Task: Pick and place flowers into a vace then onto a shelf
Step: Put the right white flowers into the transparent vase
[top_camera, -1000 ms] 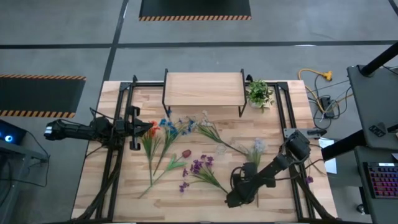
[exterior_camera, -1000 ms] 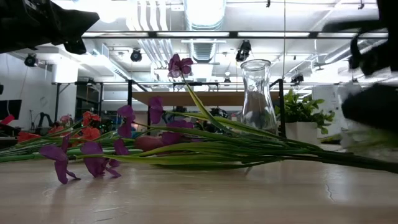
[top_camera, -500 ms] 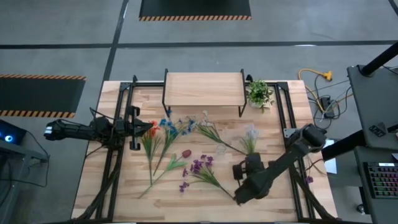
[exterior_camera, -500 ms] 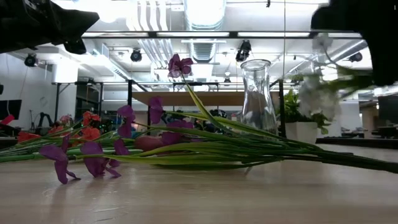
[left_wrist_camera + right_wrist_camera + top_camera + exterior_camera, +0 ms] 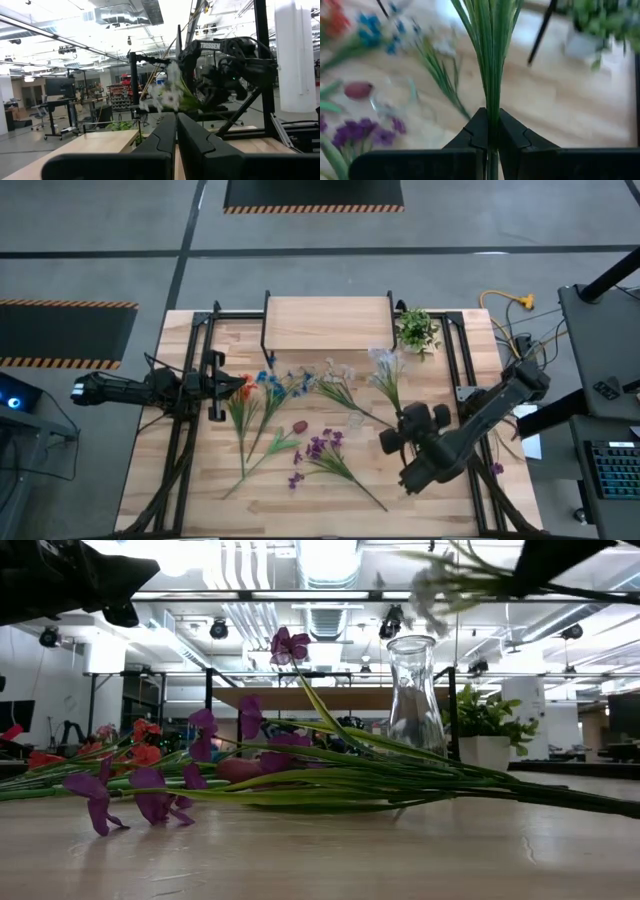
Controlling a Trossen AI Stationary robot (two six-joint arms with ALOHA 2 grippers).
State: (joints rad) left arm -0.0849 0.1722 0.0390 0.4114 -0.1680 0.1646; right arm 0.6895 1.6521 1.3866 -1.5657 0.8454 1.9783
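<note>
Flowers update: my right gripper (image 5: 488, 131) is pinching a white-blossom flower stem (image 5: 388, 380) and has it up in the air, blossoms toward the shelf (image 5: 328, 323). Vace (image 5: 414, 690) stands upright mid-table, w/ other flowers (image 5: 270, 405) lying flat on the wood to its left and in front. Left gripper (image 5: 176, 131) is parked at the table's left edge, fingers pressed together, nothing in them afaict.
</note>
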